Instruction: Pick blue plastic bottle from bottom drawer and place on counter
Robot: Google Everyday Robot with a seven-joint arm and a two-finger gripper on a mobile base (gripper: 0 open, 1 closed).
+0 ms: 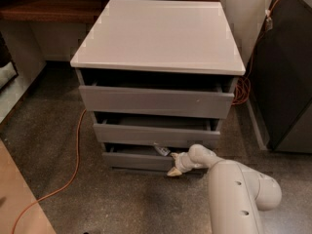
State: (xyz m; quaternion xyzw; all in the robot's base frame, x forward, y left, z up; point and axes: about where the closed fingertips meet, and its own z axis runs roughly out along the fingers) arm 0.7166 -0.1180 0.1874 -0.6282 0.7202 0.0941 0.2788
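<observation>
The grey cabinet has three drawers, all pulled out a little. The bottom drawer (134, 160) is open by a narrow gap. My gripper (174, 167) is at the right part of that drawer's front edge, low to the floor, with the white arm (234, 194) coming in from the lower right. A small pale shape (162, 150) shows in the drawer's gap just left of the gripper; I cannot tell whether it is the blue plastic bottle. The white counter (161, 33) on top of the cabinet is bare.
An orange cable (78, 145) runs over the speckled floor left of the cabinet. A dark cabinet (287, 67) stands to the right with an orange cable coil (241, 89) beside it. A brown wooden shelf (48, 9) is at the back left.
</observation>
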